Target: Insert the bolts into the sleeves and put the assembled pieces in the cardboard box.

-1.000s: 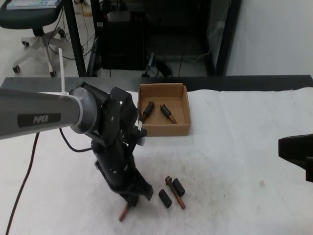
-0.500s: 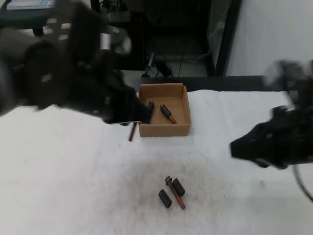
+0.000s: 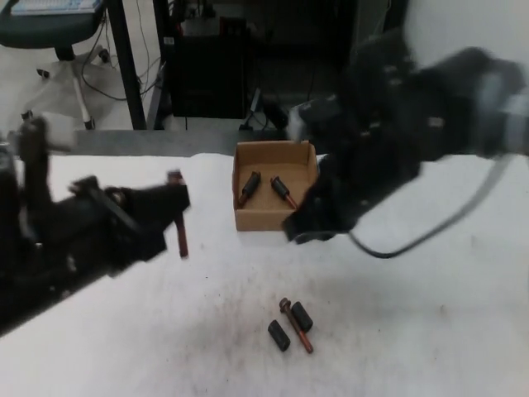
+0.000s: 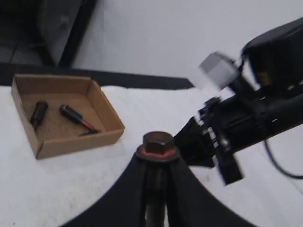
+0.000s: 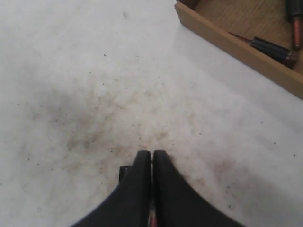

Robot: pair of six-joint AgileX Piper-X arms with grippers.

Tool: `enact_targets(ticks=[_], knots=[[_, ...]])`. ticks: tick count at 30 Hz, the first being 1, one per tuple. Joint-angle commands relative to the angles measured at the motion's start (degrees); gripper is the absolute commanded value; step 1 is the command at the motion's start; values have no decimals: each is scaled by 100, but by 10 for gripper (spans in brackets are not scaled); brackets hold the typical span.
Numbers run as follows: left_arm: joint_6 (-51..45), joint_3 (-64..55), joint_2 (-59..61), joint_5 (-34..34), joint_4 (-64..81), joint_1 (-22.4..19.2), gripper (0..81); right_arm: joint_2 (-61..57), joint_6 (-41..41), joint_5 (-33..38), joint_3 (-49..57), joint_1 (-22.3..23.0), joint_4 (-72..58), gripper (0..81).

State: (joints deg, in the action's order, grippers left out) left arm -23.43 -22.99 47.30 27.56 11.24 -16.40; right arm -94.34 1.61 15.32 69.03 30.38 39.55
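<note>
My left gripper (image 4: 157, 165) is shut on a reddish bolt (image 4: 157, 143), its hex head showing above the fingers. In the high view that gripper (image 3: 171, 205) hangs over the left of the bench with the bolt (image 3: 180, 233) pointing down. My right gripper (image 3: 299, 230) is shut with nothing seen between its fingers, just in front of the cardboard box (image 3: 277, 219). Its closed fingers (image 5: 143, 165) hover well above the white cloth. Two assembled pieces (image 3: 250, 187) (image 3: 283, 191) lie in the box. Two black sleeves (image 3: 278, 335) (image 3: 302, 316) and a loose bolt (image 3: 297, 327) lie near the front.
The bench is covered by a white cloth (image 3: 413, 331) with a dirty patch around the loose parts. The box wall (image 5: 227, 43) is close beside the right gripper. Black frame legs and an office chair (image 3: 58, 37) stand behind the bench.
The left arm lifted the bolt off the front of the cloth and swung it up and to the left. The right arm came in from the right edge to the box front.
</note>
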Motion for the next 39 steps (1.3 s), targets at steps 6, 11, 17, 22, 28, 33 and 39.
enact_targets(ticks=[6, 11, 17, 22, 28, 33, 39], knots=[[-97, 8, -335, 34, 231, 270, 0, -1144, 298, -253, 881, 233, 669, 354], [-97, 8, -334, 34, 231, 364, 0, -1155, 319, -428, 869, 246, 760, 342], [-97, 8, -334, 34, 231, 374, 0, -1209, 319, -418, 869, 455, 1136, 342], [6, 8, -334, 34, 231, 372, 0, -1285, 319, -418, 852, 756, 1137, 342], [74, 8, -334, 34, 220, 372, 0, -1420, 319, -458, 852, 841, 1137, 342], [74, 8, -334, 34, 141, 372, 0, -1425, 362, -496, 852, 841, 1137, 342], [227, 8, -334, 34, 142, 372, 0, -1425, 490, -496, 852, 841, 1137, 342]])
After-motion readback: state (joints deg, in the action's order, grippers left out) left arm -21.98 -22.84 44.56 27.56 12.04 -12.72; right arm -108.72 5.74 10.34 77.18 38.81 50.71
